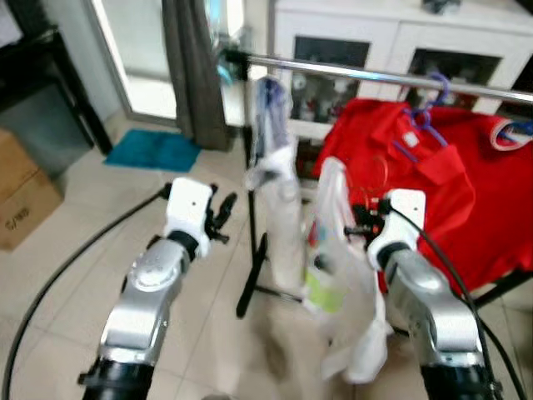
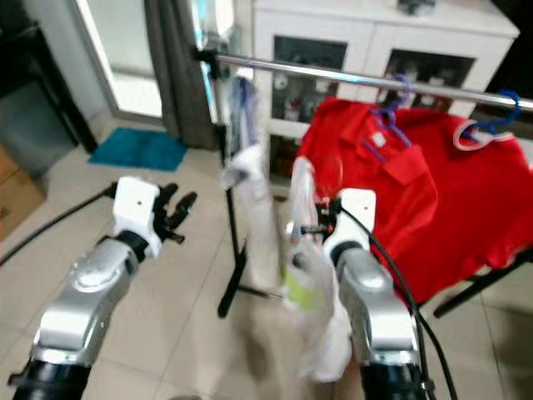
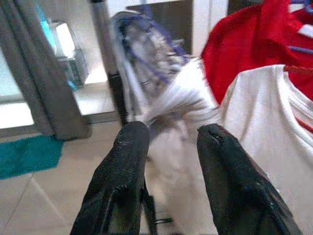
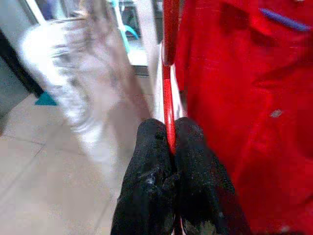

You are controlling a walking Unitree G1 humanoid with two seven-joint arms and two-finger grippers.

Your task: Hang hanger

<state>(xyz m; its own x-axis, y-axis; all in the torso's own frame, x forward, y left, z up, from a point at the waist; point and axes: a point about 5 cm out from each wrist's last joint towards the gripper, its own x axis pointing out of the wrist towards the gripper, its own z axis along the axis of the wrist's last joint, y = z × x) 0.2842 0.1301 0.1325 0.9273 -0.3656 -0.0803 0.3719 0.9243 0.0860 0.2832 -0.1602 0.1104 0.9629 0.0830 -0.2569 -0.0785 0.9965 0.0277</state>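
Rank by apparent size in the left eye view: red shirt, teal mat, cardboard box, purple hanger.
1. Red shirt
2. Cardboard box
3. Teal mat
4. Purple hanger

Red hanger (image 4: 168, 73) pinched in black right gripper (image 4: 168, 147), white shirt (image 1: 350, 283) hanging on it. Beyond it: red shirts (image 1: 433, 183) on blue hangers (image 1: 420, 125), silver rail (image 1: 375, 77). Past black left gripper (image 3: 168, 147): white-blue garment (image 1: 271, 158), teal mat (image 1: 154, 150).

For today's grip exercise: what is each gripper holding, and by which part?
Right gripper: jaws shut on the thin red hanger, pinched on its wire; the exact part cannot be told. Left gripper: open, holding nothing.
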